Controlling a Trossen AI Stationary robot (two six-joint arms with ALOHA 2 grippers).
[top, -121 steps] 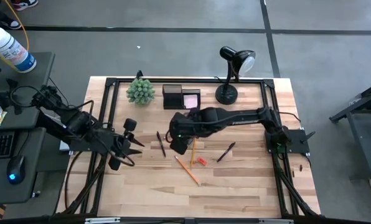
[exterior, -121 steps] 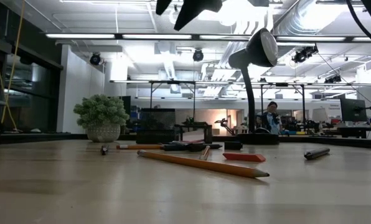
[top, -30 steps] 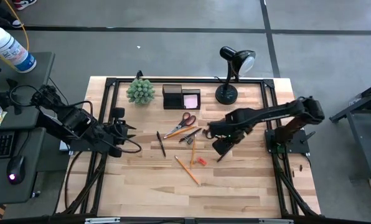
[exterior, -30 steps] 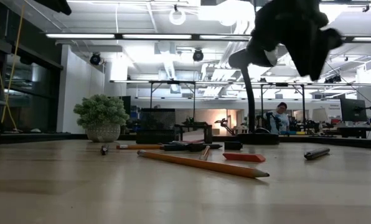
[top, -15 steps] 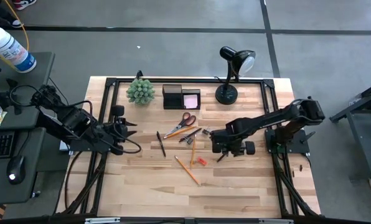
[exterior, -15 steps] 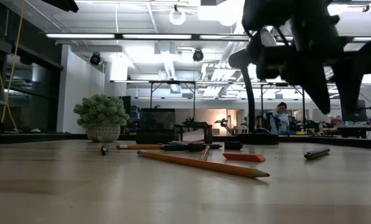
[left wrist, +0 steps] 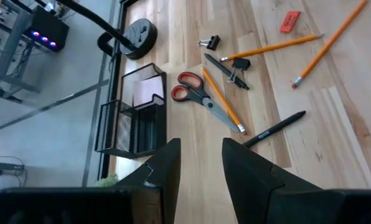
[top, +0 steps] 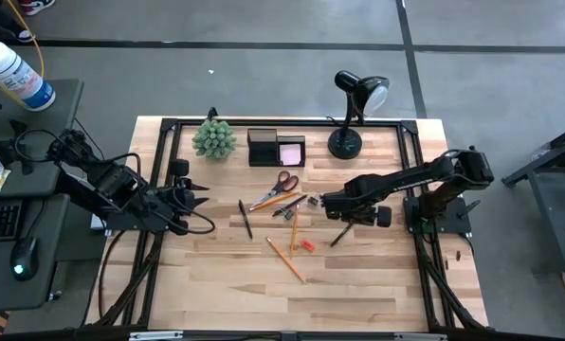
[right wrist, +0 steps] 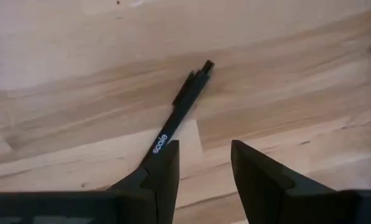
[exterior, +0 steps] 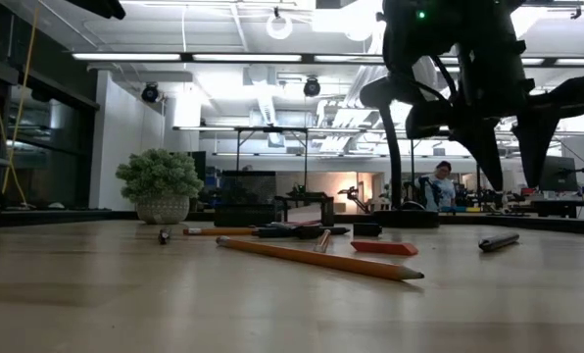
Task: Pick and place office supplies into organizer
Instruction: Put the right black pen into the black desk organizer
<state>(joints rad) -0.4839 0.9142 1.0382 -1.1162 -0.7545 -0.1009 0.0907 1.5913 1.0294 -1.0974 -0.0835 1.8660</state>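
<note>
High view: the organizer (top: 275, 149) stands at the far edge of the table (top: 358, 284), between the plant (top: 213, 138) on its left and the lamp (top: 349, 114) on its right. It is a black mesh box with several compartments. The right compartment holds the pink sticky pad (top: 290, 151). The left compartments look dark; their contents cannot be told.

The remaining supplies lie on the table, near of the organizer. The scissors (top: 275, 188) rest just near of it, orange handles toward the far side. 1 pencil (top: 284, 260) lies diagonally at mid-table, with the red eraser (top: 306, 245) just to its right. A second pencil (top: 294, 230) lies beside them, and small dark clips (top: 284, 210) sit near the scissors. 1 dark pen (top: 246, 218) lies left of the scissors. A second pen (top: 343, 231) lies to the right.

The right gripper (top: 351, 213) hovers above this right pen. In the right wrist view, its 2 fingers (right wrist: 160, 168) stand apart, and the pen (right wrist: 179, 106) lies on the wood ahead of them, untouched.

The left gripper (top: 190, 197) waits at the table's left edge. In the left wrist view, its fingers (left wrist: 167, 168) are spread and hold nothing.
</note>
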